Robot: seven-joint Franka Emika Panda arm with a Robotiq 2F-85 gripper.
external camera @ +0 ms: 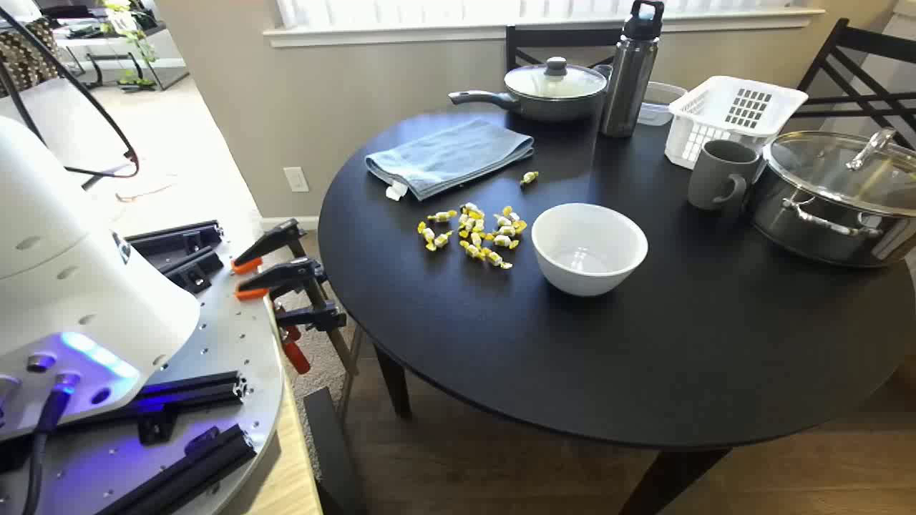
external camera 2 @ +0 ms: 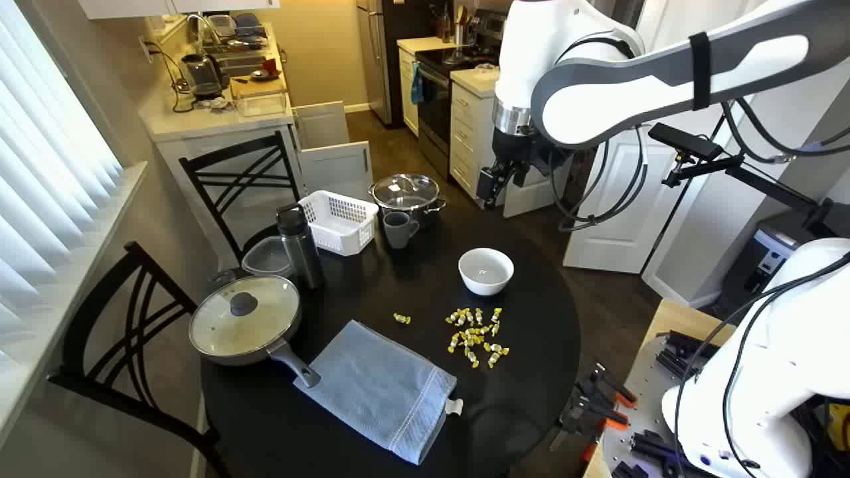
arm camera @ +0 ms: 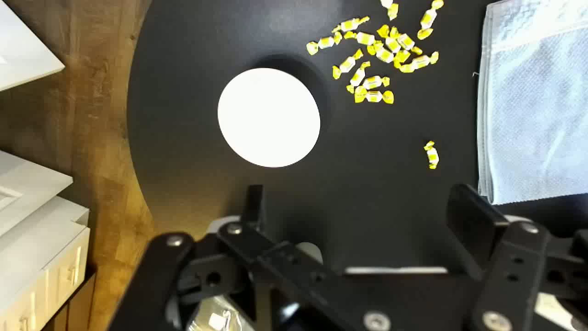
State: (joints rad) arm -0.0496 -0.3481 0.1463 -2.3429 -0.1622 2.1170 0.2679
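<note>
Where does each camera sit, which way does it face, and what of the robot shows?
Wrist view: mounted by the open tool, which shows; faces down at the table, bowl and candies.
In an exterior view: near the base, facing across the table toward the blinds; the base shows, not the tool.
In an exterior view: high near the cloth, facing down across the table toward the oven; arm, base and tool show.
In both exterior views: base, bowl, candies, cloth.

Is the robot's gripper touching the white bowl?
Apart: in an exterior view, the gripper hangs higher, with a plain gap between it and the white bowl.
</note>
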